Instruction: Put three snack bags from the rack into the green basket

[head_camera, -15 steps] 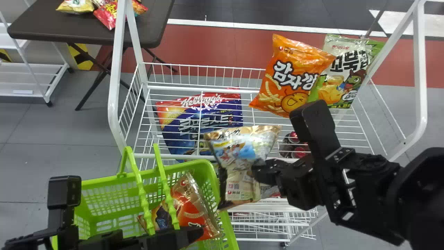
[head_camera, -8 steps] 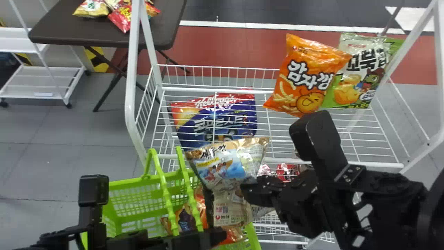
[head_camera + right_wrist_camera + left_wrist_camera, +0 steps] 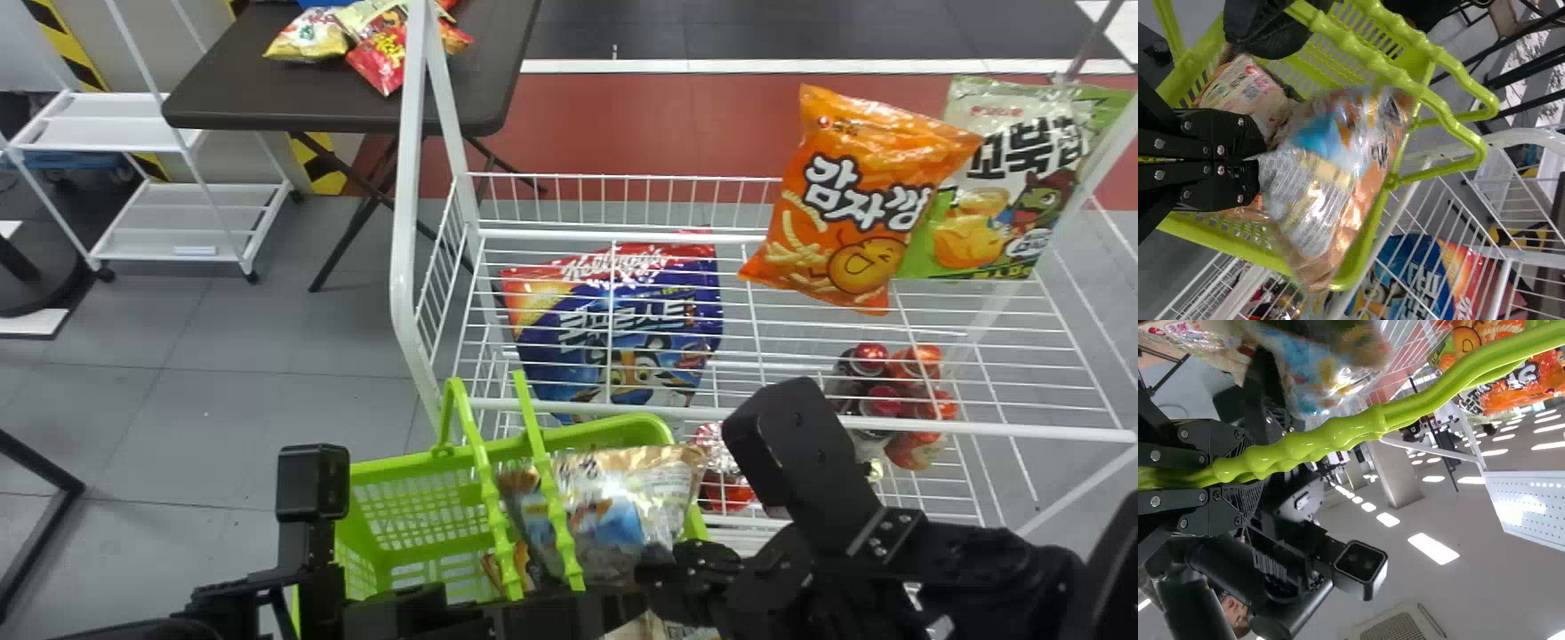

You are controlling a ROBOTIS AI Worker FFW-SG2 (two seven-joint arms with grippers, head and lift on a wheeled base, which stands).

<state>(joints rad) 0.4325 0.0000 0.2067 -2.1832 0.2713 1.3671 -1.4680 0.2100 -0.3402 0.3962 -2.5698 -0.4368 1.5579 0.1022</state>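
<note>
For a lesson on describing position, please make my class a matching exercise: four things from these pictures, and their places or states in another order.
Things
1. Orange snack bag
2. Dark table
3. Basket handles
4. Tan-edged bag

Places or states
A. Gripped by the left claw
B. Partly covering the green-and-white bag
C. Pinched in the right claw
D. Bearing small bags

Pairs: 1-B, 2-D, 3-A, 4-C

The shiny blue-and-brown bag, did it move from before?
Yes. Against the green basket, the shiny bag went left and toward the robot: it was mostly past the basket's right rim, and now it's over the basket.
</note>
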